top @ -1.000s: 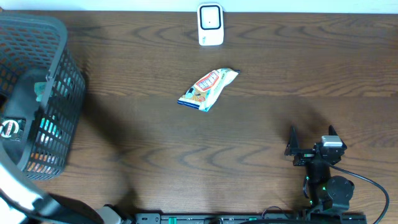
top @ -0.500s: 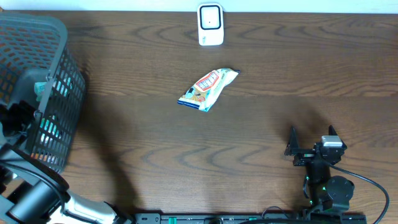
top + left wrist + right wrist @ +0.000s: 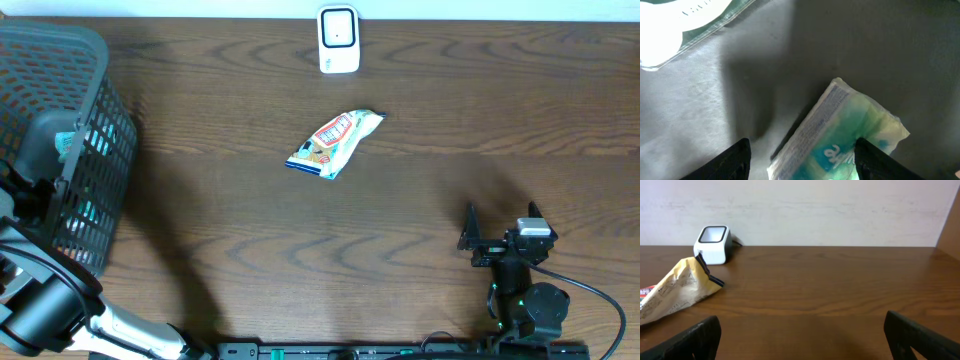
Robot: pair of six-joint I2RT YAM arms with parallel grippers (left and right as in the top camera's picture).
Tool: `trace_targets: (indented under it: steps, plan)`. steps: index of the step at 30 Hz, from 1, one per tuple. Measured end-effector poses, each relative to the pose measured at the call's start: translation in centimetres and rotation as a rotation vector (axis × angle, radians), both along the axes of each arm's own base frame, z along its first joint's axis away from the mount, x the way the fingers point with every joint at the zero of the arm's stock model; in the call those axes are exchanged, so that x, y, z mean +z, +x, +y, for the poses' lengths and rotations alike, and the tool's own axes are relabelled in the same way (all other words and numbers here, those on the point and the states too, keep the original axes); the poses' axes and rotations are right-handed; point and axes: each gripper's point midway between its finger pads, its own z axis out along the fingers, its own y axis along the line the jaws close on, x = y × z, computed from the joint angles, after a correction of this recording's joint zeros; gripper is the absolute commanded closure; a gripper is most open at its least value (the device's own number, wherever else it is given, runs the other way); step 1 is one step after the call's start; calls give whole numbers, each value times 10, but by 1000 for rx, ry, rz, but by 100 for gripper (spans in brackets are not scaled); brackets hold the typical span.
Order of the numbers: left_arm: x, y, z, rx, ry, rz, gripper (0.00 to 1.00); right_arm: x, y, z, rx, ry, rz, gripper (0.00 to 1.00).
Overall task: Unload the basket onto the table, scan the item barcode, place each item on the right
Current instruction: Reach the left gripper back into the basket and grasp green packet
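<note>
The left arm (image 3: pixel 45 310) reaches from the near left corner into the dark mesh basket (image 3: pixel 90 70) standing at the left edge of the table (image 3: pixel 450 120). In the left wrist view, the left fingers (image 3: pixel 735 161) are spread above the basket's grey floor, one on each side of a green-and-white packet (image 3: pixel 840 130) that lies slanted there. The finger on the right of the picture overlaps the packet's edge, while a gap shows between the other finger and the packet, so they are released rather than clenched on it. A pale wrapper (image 3: pixel 685 20) with a green band lies brightly lit in the upper left corner of that view. Out on the table, a snack bag (image 3: pixel 335 143) with a red label lies flat near the middle, apart from the white scanner (image 3: pixel 339 40) at the far edge. The right fingers (image 3: pixel 695 339) sit at the near right, wide apart with nothing between them, facing the far edge, with the bag and the scanner off to the left.
</note>
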Motion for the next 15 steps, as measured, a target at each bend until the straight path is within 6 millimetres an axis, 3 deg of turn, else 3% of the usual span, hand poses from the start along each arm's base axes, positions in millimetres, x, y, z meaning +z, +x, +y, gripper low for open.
trace_targets:
  steps: [2,4,7,15]
  plan:
    - [-1,1,-1,0,-8,-12,45,0,0,0,0,0,0,1]
    - [-2,4,-3,-1,-19,-31,69,0,0,0,0,0,0,1]
    - [0,12,-8,-10,-46,-71,90,0,0,0,0,0,0,1]
    - [12,28,-22,-6,-141,-178,93,0,0,0,0,0,0,1]
